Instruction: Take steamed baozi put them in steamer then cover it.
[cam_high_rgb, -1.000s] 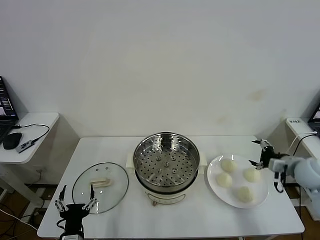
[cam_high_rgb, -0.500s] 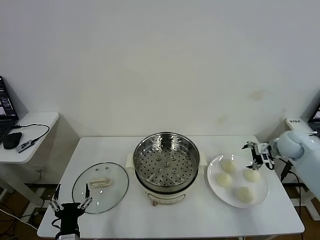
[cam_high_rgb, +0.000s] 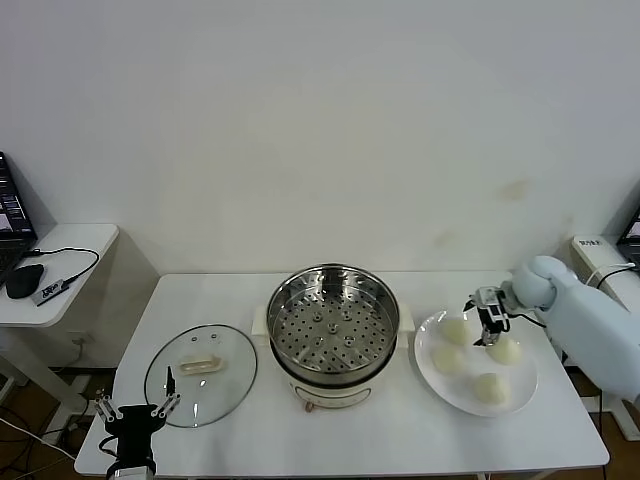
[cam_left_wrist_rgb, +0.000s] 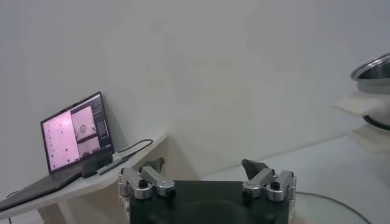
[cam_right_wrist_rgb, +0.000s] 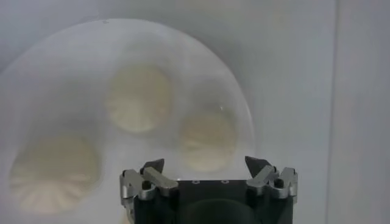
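Four steamed baozi sit on a white plate at the right side of the tabletop, none yet moved. Just left of the plate stands the steamer, its perforated tray bare, and its glass lid lies flat on the tabletop farther left.

The right hand hangs over the far side of the plate, close above the buns, its fingers spread wide and nothing between them. In the right wrist view three buns show below the hand, the nearest almost centred under the open fingers; that view is hazy, so I cannot say surely whether a fingertip is touching a bun, though it looks clear of them. The left hand waits well above the near left corner of the tabletop, just by the lid's edge, fingers likewise apart and empty.

By my judgement the step in hand is the first pick: the right hand is lining up over a bun. The next move calls for a straight descent so the fingers straddle one bun alone, then a gentle close, since soft dough will dent or tear under a hard squeeze. The neighbours lie close, so a sideways drift could nudge them. After the lift comes a short carry left over the steamer's rim.
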